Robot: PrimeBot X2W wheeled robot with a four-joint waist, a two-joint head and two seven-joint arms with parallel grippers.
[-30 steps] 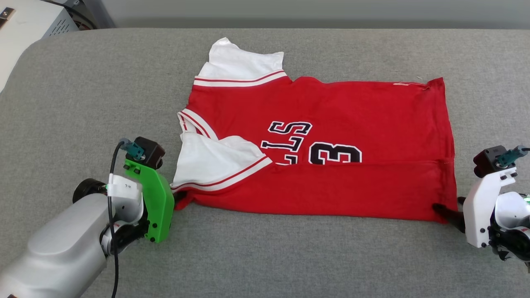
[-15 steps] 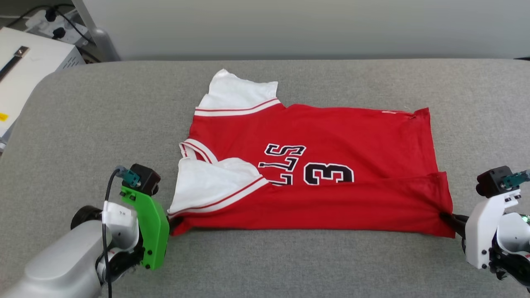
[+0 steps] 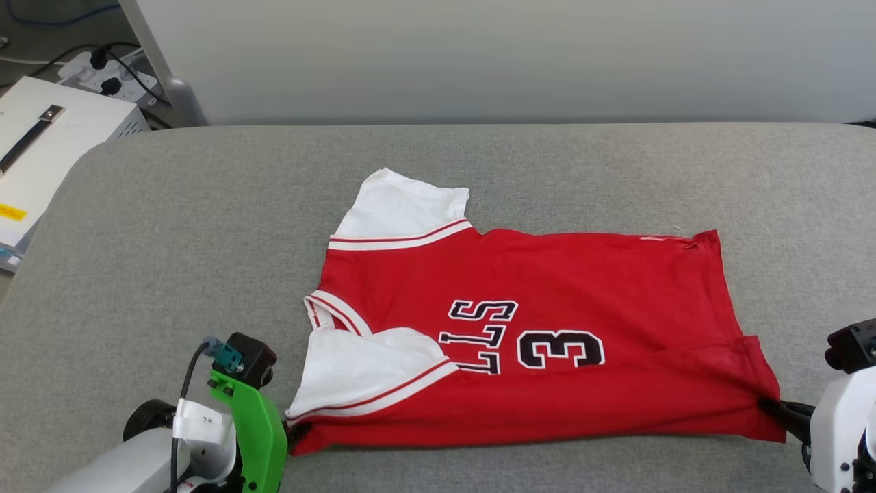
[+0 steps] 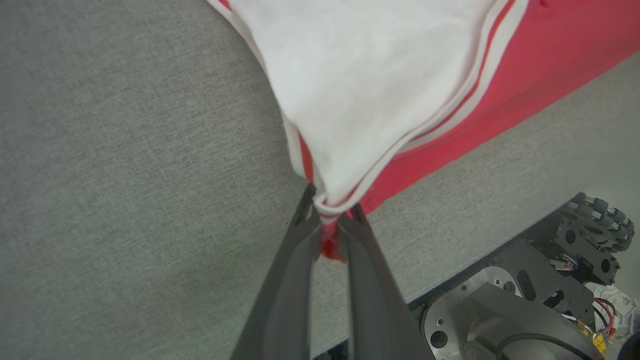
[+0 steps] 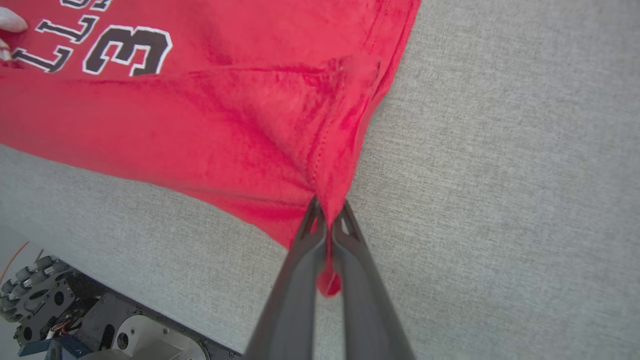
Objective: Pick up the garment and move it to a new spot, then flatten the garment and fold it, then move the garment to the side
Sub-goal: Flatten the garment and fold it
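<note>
A big grey soft table (image 3: 171, 239) lies under both grippers and runs far out in front of them. The garment (image 3: 561, 274) is a red shirt with white sleeves. It lies on the table except for its near edge, which is held up between the two grippers and is pulled out from one to the other. Its long edge nearest the grippers is folded up over the front, and the fold hides the bottom of the black letters.

A white box (image 3: 41, 150) sits off the table, far ahead of the left gripper (image 4: 327, 207) and out to its left.

The left gripper has its two dark fingers squeezed together on the shirt's corner, right where the near sleeve (image 3: 356, 373) ends. Red and white cloth is bunched between the fingertips. The far sleeve (image 3: 404, 209) lies well ahead of this gripper and a bit to its right.

The right gripper (image 5: 327, 212) is squeezed shut on the shirt's bottom corner at the other end. A little red cloth pokes out between its fingers.

The number 3 (image 3: 561, 349) is ahead of the right gripper and off to its left.
</note>
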